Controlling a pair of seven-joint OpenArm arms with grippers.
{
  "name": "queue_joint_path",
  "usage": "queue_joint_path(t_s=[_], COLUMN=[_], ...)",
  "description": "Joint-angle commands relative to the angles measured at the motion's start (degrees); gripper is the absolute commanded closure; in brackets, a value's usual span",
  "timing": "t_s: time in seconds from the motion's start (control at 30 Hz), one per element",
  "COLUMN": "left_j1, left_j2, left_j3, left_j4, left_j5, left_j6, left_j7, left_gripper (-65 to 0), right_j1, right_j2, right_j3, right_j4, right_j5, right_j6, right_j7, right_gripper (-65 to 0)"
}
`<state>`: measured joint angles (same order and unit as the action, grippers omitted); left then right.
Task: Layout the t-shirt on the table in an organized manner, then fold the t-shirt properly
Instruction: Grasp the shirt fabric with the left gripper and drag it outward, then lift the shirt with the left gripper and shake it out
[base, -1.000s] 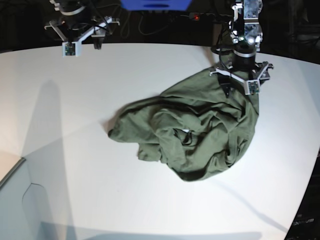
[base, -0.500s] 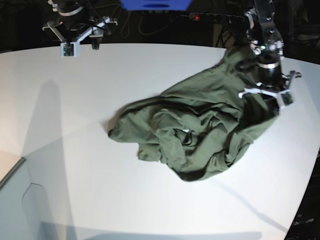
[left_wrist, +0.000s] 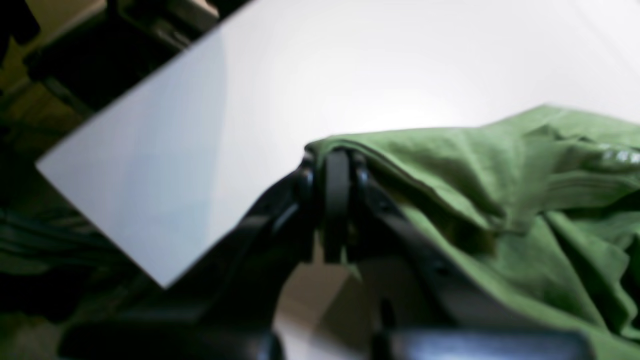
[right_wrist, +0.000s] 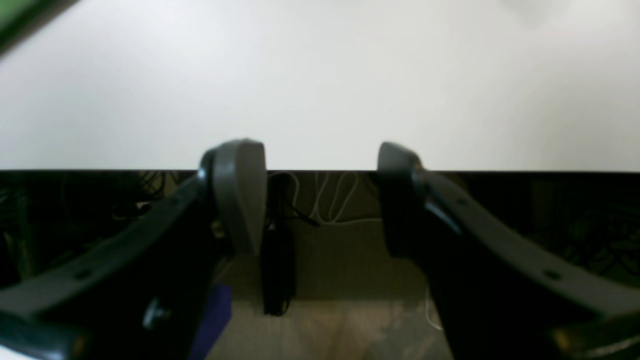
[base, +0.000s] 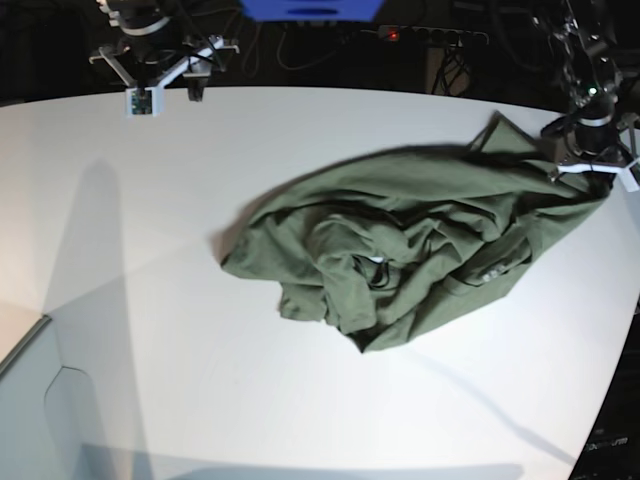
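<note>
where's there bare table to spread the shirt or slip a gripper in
Bare table runs wide on the base view's left of the crumpled t-shirt, and along the near edge. Crowded at the far right edge, where the left gripper pinches the cloth.

Olive t-shirt (base: 400, 250) crumpled on white table (base: 150, 300), one edge seemingly lifted.

Crumpled dark olive-green cotton t-shirt (base: 400, 255) heaped across the middle and right of the smooth white tabletop (base: 150, 250), bare surface open along the left, far and near sides
</note>
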<state>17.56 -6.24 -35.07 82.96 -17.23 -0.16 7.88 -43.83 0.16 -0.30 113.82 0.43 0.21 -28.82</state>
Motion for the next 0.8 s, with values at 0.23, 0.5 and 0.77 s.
queue_joint_path(t_s=[0.23,0.5,0.77], left_j1=[-0.20,-2.22,-14.44], left_j2=[-0.92,-1.80,-2.07], left_j3=[-0.23,-0.23,2.06], left_j4=[-0.54,1.48,10.71], left_j5=[-0.57,-0.39,-0.30], left_j6=[0.30,0.30,0.30], left_j7=[-1.59,-1.59,-1.33], left_gripper=[-0.2,-0.2,-0.2], right_j1=[2.30,6.08,6.16], right_j2=[0.14,0.14,1.02], right_j3=[-0.10,-0.19,0.43], right_j4=[1.30,1.21,0.95], right_j5=[0.06,0.06,-0.03], right_j6=[0.10,0.10,0.10], right_j7=[1.08,1.08,1.08], right_gripper=[-35.9,-35.9,-35.9])
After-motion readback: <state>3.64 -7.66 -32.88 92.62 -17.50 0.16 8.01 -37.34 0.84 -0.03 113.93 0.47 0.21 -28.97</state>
